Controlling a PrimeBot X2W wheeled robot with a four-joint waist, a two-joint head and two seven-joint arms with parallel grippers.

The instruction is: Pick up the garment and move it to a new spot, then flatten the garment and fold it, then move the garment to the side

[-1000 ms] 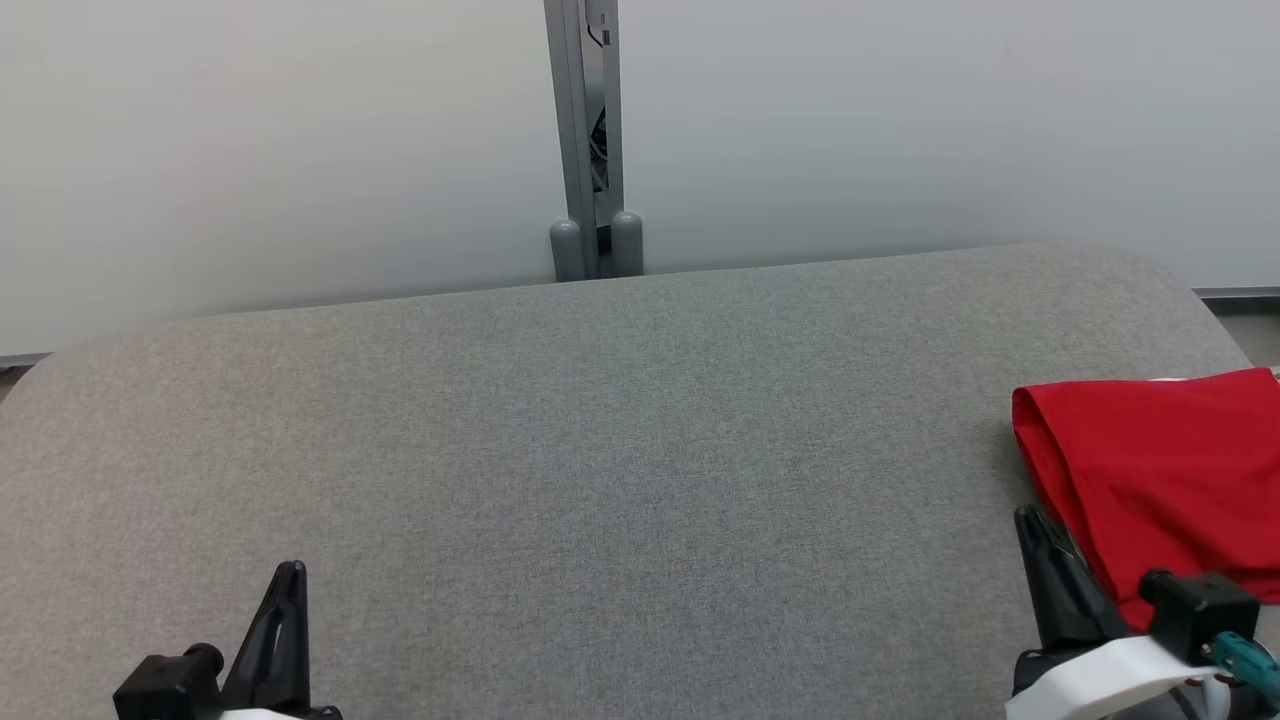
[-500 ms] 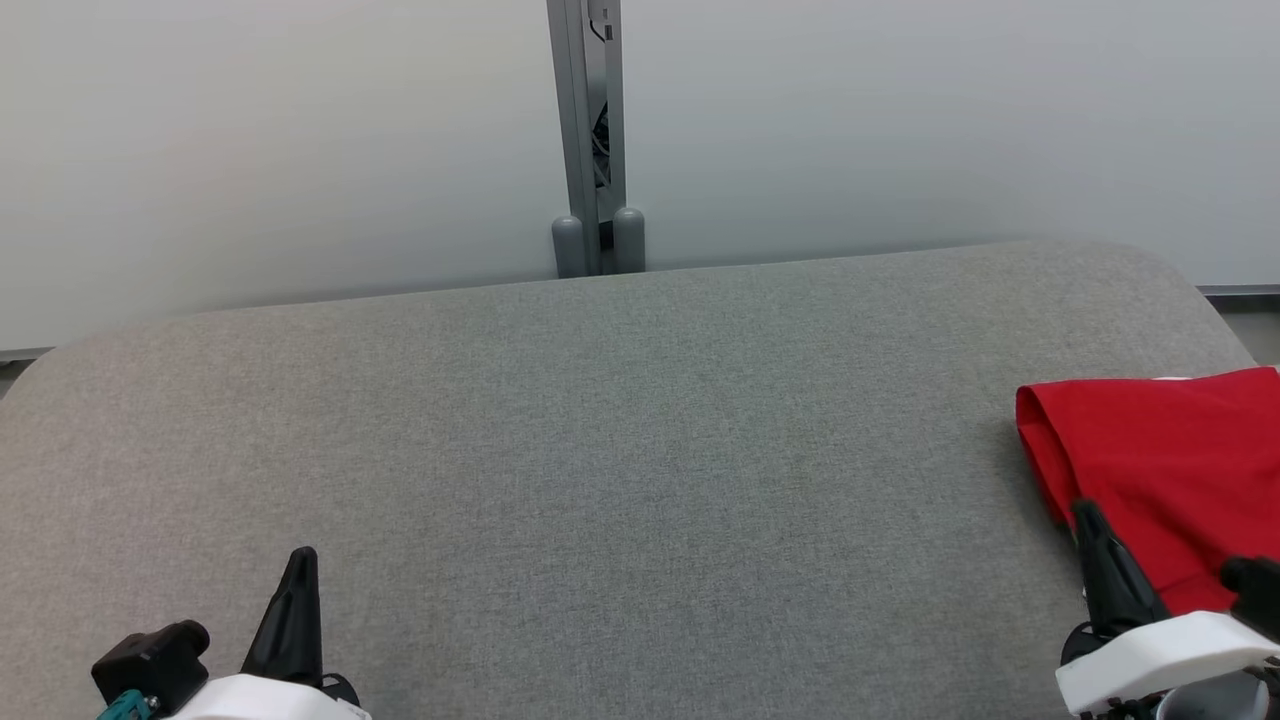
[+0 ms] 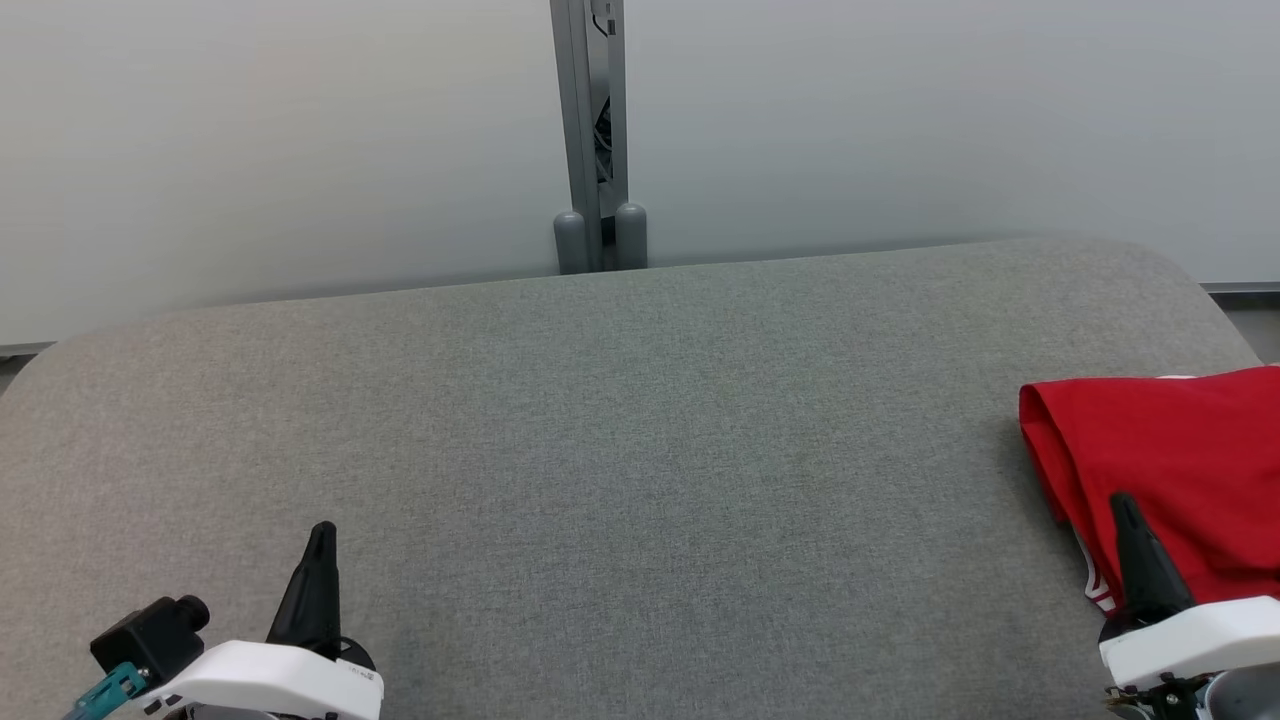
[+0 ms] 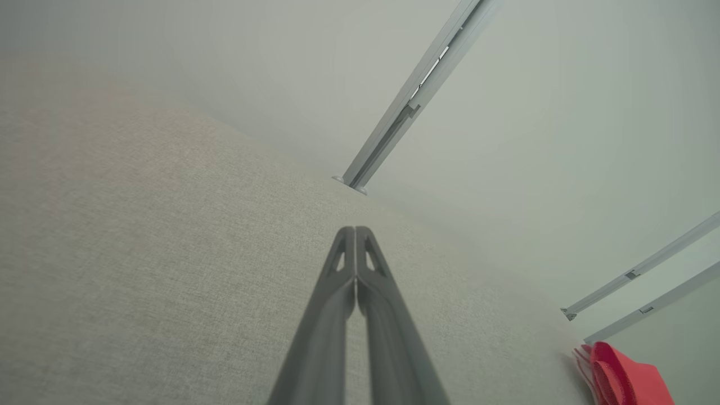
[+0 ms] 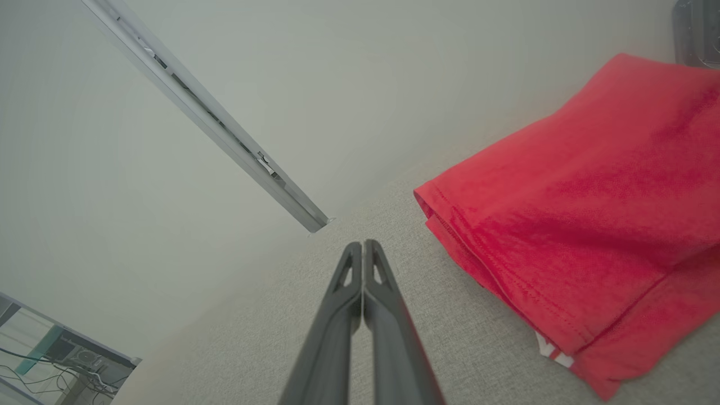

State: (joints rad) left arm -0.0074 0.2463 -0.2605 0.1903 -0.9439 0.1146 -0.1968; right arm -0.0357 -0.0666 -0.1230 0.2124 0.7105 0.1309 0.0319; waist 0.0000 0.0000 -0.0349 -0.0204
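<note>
Head view: red garment (image 3: 1180,450) sits folded at the right edge of the worktop (image 3: 640,420). My right fingers (image 3: 1140,560), over its near-right corner, and left fingers (image 3: 312,590), near-left, are pinched closed, empty. Looks soft, light, floppy; I'd pinch the stitched hem fold.

You have a grey woven-fabric surface (image 3: 640,420) before you, with its far corners rounded. Behind its far edge runs a pale, frosted wall (image 3: 280,150). At the middle of that far edge a grey metal post (image 3: 590,100) stands upright against the wall, with two rounded grey stubs (image 3: 631,236) at its foot, one on each side. Past the far right corner, a dark strip (image 3: 1240,289) follows the wall's base. In the right wrist view, blurred cables (image 5: 34,360) show low at the left.
</note>
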